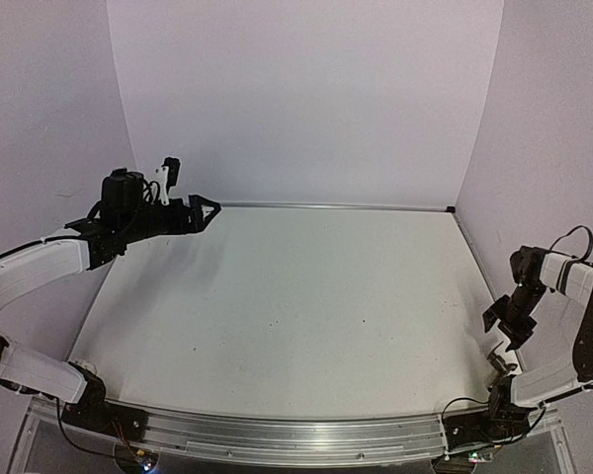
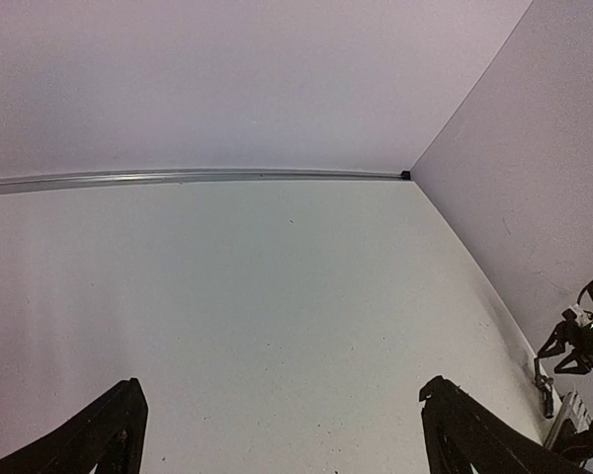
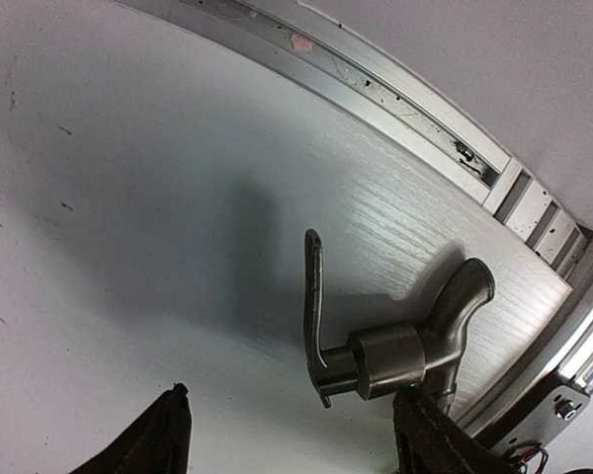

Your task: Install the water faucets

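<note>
Down at the near edge, the silver aluminium rail (image 1: 277,434) runs the width of the white table (image 1: 277,296), with both arm bases bolted to it. Just past it, by the near right corner, the right gripper (image 3: 296,395) hangs low over the tabletop. Its black fingers (image 3: 163,434) stand parted and clamp nothing.

The small grey metal faucet (image 3: 390,357) has a thin lever handle and a curved spout. It lies on its side on the table between those fingers, close against the right-hand one and well apart from the other. Its lever points away from the gripper and its spout angles toward the grooved aluminium edge strip (image 3: 376,89).

From above, the faucet (image 1: 496,355) is a tiny dark speck right under the gripper (image 1: 504,331). Farther back on the left, the left gripper (image 1: 210,207) is raised above the table's far left corner. In its own camera its black jaws are spread wide and empty. Beyond it stands the pale back wall (image 1: 306,99).
</note>
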Tool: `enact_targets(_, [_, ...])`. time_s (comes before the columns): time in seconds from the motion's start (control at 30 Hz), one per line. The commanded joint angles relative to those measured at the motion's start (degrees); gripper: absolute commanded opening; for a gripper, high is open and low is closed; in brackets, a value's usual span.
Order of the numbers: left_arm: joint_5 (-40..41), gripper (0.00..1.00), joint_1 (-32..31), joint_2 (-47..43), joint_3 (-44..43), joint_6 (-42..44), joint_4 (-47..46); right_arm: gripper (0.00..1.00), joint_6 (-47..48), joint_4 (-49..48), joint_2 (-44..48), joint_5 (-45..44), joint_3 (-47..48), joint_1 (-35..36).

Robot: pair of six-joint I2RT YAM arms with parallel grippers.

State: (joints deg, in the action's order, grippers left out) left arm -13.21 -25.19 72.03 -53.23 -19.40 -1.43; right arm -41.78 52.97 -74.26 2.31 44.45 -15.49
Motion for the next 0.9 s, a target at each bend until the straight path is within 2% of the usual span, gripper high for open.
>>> enact_targets(0.0, [0.4, 1.00, -0.3, -1.8, -1.8, 0.9, -0.2, 0.65, 2.6, -4.3, -2.4, -1.2, -1.1, -0.3])
enact_targets(0.1, [0.1, 1.00, -0.3, -1.9, -1.8, 0.9, -0.2, 0.55, 3.6, -5.5, -3.7, -2.2, -1.1, -0.3])
enact_targets(0.23, [0.2, 1.00, -0.3, -1.4, -1.8, 0.9, -0.2, 0.47, 4.7, -7.1, -5.4, -3.2, -1.1, -0.4])
enact_targets(0.57, [-1.1, 1.00, -0.3, 0.9, -3.6, 0.5, 0.6, 0.47, 3.7, -8.9, -6.1, -3.6, -3.3, -0.9])
enact_targets(0.67, [-1.3, 1.00, -0.3, 1.6, -4.2, 0.5, 0.7, 0.40, 3.7, -10.0, -6.6, -3.0, -4.2, -1.5])
enact_targets(0.8, [-2.1, 1.00, -0.3, 2.4, -5.1, 0.3, 1.1, 0.36, 3.0, -11.6, -6.2, -1.1, -5.3, -1.5])
enact_targets(0.87, [-2.3, 1.00, -0.3, 2.9, -6.0, 0.2, 1.9, 0.28, 2.5, -12.5, -5.9, -0.3, -5.8, -1.4])
